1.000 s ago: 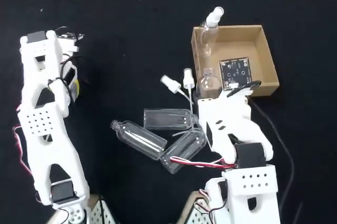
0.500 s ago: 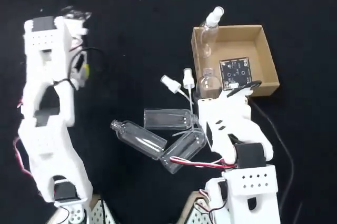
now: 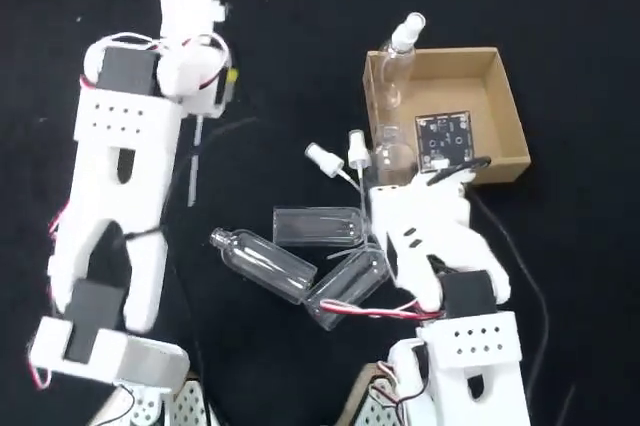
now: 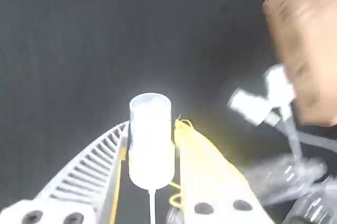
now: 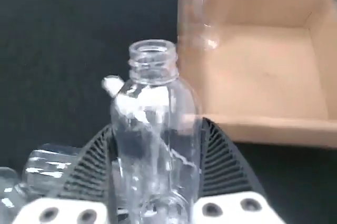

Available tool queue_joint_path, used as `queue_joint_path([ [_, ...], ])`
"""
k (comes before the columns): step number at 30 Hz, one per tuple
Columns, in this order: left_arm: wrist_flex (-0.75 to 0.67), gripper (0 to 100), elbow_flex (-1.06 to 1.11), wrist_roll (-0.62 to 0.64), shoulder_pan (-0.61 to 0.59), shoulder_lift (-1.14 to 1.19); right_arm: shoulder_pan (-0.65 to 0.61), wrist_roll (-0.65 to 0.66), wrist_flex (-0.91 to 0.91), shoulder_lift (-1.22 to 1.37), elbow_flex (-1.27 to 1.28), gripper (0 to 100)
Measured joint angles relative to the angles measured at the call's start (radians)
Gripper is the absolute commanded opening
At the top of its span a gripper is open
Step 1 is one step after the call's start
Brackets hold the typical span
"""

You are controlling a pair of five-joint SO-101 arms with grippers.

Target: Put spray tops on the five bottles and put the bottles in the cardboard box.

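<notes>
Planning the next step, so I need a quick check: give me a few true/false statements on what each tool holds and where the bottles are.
The left tool holds a spray top. True.
The bottle in the right tool is capped. False: its neck is open.
The cardboard box holds three bottles. False: one capped bottle stands in its corner.
Three loose bottles lie on the table. True.

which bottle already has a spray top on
The upright bottle at the cardboard box's far left corner; the one in the right tool and three lying down have bare necks.
</notes>
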Motion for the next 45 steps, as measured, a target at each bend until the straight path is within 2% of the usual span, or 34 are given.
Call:
queue_joint_path([
  [4,-0.094,3,-0.025,0.048,0.06,-0.072,-0.092,-0.014,-0.055,0.0,0.0,1.1],
  [10,-0.178,3,-0.029,0.069,0.097,-0.121,-0.176,-0.015,-0.262,0.0,0.0,1.1],
  [15,-0.204,3,-0.069,0.072,0.095,-0.144,-0.218,-0.015,-0.456,0.0,0.002,1.1],
  [21,-0.192,3,-0.169,0.072,0.126,-0.186,-0.219,-0.015,-0.509,-0.005,0.078,1.1],
  [26,-0.153,3,-0.176,0.077,0.133,-0.189,-0.221,-0.015,-0.658,-0.005,0.189,1.1],
  [31,-0.152,3,-0.176,0.236,0.141,-0.189,-0.222,-0.015,-0.819,-0.006,0.31,1.1],
  [35,-0.152,3,-0.176,0.324,0.141,-0.189,-0.222,-0.015,-0.856,-0.006,0.316,1.1],
  [45,-0.152,3,-0.176,0.339,0.216,-0.189,-0.222,-0.015,-0.859,-0.006,0.316,1.1],
])
